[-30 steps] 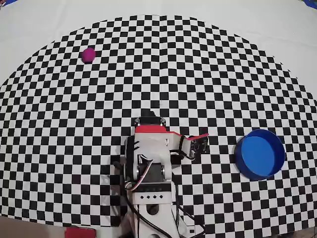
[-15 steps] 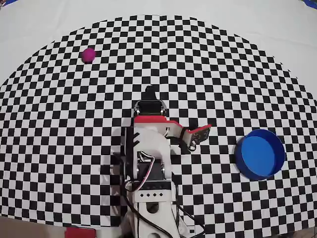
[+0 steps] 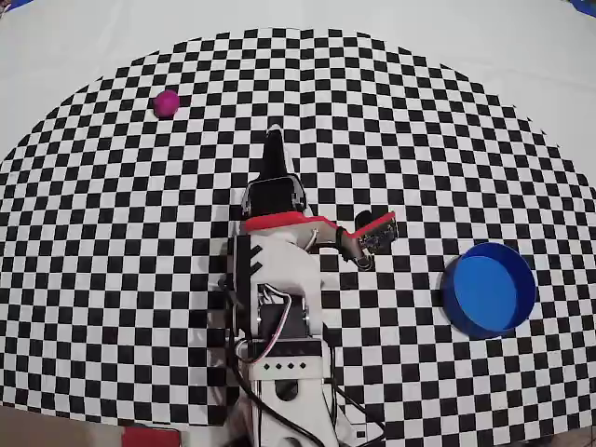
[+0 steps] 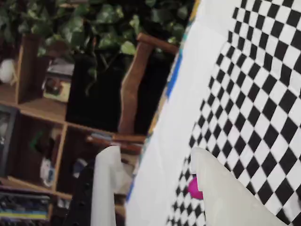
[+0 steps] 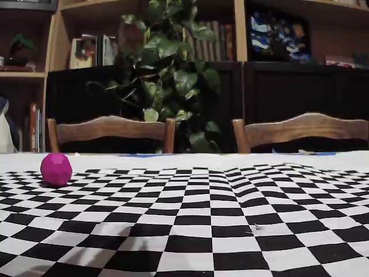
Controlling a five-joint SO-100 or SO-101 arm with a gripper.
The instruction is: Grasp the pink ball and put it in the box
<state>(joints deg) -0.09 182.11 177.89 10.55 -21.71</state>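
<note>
since the earlier frames the gripper [image 3: 273,140] has stretched further out over the checkered cloth [image 3: 419,140], its fingers parted and empty in the wrist view. from left to right in the overhead view, the pink ball [image 3: 167,102] lies upper left, well apart from the gripper, and the box [image 3: 489,289] sits far right.

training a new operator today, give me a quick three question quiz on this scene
1. True or false: the small matte magenta-pink ball already lies inside the round shallow bright-blue tub.
2. Multiple choice: in the overhead view, the ball lies at the A) upper left B) lower right C) centre.
3. Fill in: in the overhead view, the two-finger gripper points toward the ___ edge of the black-and-white checkered mat.

Key
1. False; the ball sits on the mat, far from the tub.
2. A
3. top
</note>
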